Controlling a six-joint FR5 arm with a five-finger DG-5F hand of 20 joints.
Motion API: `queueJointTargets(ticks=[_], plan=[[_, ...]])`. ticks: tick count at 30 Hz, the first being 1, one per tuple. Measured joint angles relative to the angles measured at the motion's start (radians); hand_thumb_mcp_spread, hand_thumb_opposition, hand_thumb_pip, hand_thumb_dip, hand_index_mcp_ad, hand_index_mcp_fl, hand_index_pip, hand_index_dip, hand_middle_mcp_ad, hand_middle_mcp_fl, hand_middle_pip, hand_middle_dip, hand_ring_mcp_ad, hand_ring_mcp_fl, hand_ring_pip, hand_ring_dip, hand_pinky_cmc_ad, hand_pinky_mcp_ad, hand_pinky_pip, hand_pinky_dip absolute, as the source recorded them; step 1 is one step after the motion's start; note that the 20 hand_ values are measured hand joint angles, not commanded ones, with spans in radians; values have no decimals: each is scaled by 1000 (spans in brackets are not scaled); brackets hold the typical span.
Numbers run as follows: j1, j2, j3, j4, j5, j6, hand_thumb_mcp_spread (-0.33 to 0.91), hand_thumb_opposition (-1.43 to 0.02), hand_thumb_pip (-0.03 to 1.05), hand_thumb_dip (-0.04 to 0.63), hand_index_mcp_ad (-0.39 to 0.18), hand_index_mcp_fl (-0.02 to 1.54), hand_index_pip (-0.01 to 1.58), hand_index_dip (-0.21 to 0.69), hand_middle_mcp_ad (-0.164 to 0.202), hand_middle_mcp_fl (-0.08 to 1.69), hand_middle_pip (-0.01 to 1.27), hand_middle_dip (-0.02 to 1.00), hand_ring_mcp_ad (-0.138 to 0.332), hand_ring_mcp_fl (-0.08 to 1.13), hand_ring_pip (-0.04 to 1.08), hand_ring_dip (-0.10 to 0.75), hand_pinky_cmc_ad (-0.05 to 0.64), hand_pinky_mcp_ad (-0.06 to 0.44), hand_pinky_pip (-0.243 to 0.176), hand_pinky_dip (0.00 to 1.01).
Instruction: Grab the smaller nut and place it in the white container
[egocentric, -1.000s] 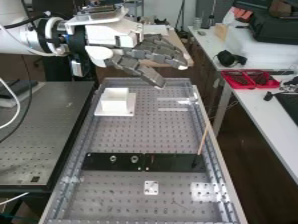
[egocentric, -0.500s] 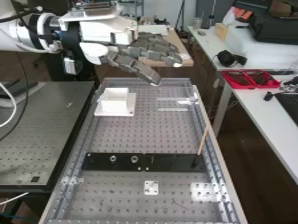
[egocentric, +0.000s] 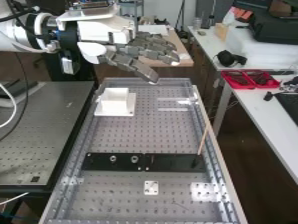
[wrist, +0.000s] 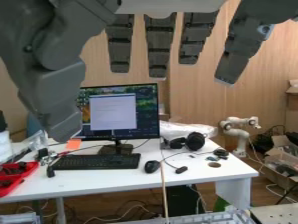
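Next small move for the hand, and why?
I'd probably hold the hand and first check the bar and container for the smaller nut. Its fingers are straight and empty, well away from the bar, where the larger nut and another small metal piece stand. I can't tell whether the container already holds the smaller nut.

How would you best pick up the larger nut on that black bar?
I'd come from above: the larger nut stands on the flat black bar, its top uncovered. Pinch its outer sides facing the bench's near and far ends, since the small metal piece beside it probably leaves less finger room along the row.
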Motion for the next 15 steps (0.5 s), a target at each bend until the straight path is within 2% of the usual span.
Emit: queueJointTargets(ticks=[15], plan=[[-7, 9, 3, -7, -20, -3, 269, -775, 644, 218, -141, 19, 421, 61, 61, 129, 126, 316, 113, 9, 96, 152, 396, 307, -93, 520]])
